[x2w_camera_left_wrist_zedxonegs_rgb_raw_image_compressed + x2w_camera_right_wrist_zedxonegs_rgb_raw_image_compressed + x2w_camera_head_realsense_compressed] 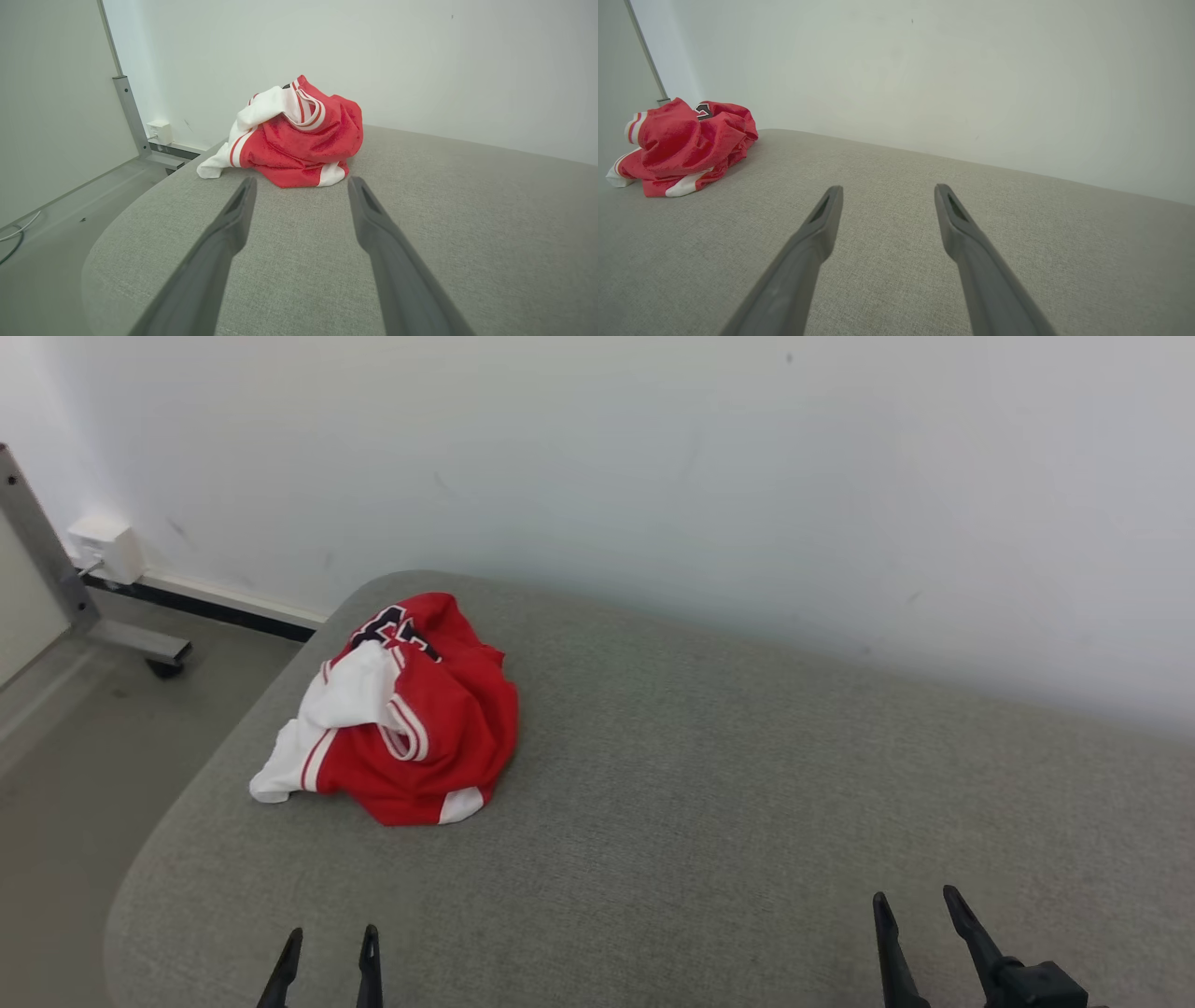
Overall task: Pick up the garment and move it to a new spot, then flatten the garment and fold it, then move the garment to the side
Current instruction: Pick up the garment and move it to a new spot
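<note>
A crumpled red and white garment [401,714] with dark lettering lies in a heap at the far left of the grey upholstered surface [709,775]. My left gripper [332,935] is open at the near edge, well short of the heap. In the left wrist view the garment [294,135] lies straight ahead, just beyond the open left gripper [301,182]. My right gripper [917,896] stands open at the near right, far from the cloth. In the right wrist view the garment [684,144] sits far off to the left of the open right gripper [886,189].
A white wall [653,467] runs close behind the surface. To the left the surface curves down to the floor [84,747], where a metal frame leg with a caster [154,653] and a white wall box [105,546] stand.
</note>
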### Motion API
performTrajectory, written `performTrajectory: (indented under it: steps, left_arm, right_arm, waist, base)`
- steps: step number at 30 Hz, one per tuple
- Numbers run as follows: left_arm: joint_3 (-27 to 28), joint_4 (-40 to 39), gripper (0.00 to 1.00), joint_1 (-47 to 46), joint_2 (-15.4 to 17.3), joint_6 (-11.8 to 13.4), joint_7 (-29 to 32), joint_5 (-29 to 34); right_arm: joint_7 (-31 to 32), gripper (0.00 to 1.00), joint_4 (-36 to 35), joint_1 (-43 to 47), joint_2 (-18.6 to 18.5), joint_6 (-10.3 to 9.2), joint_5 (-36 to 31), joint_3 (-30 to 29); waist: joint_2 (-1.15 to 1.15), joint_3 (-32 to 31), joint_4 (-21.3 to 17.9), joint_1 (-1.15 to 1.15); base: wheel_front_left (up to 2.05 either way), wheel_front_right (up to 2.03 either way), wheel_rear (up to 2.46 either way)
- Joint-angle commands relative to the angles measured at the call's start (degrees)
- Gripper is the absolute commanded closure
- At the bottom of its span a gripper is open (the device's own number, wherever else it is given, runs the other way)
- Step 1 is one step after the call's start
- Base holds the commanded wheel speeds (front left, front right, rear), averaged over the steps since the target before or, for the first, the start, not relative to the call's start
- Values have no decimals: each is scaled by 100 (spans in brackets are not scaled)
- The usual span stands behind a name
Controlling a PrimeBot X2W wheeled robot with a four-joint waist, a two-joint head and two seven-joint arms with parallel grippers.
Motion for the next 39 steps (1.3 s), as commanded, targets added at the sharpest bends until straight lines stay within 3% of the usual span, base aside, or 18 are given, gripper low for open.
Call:
performTrajectory:
  steps: [1, 10, 22, 29, 31, 39]
  left_arm:
    - [33, -1, 0, 38, 24, 8, -19, 16]
    - [339, -264, 0, 141, -12, 139, -18, -110]
    - [442, -321, 0, 87, -55, 170, -18, -181]
    - [464, 357, 0, -453, -43, -8, 34, -534]
    - [541, 613, 0, -796, 60, -70, 173, -669]
    - [918, 1325, 0, -2836, 728, -315, 1573, -1671]
  right_arm:
    - [-3, 0, -7, -7, -9, -12, 32, 14]
    - [-4, 0, 121, -434, -11, -12, -11, 425]
    - [-4, 0, 228, -554, -11, -12, -29, 445]
    - [-4, 0, 73, -376, -11, -12, 2, 233]
    - [-4, 0, 18, -357, -7, -12, 2, 273]
    - [2, 0, -387, -748, -16, -12, -391, 489]
  waist:
    - [0, 15, 591, 0]
    - [0, 328, 860, 0]
    - [0, 413, 918, 0]
    - [0, 409, 902, 0]
    - [0, 473, 769, 0]
    - [0, 1517, -405, 0]
  base:
    - [0, 0, 0]
    - [0, 0, 0]
    - [0, 0, 0]
    - [0, 0, 0]
    - [0, 0, 0]
    - [0, 0, 0]
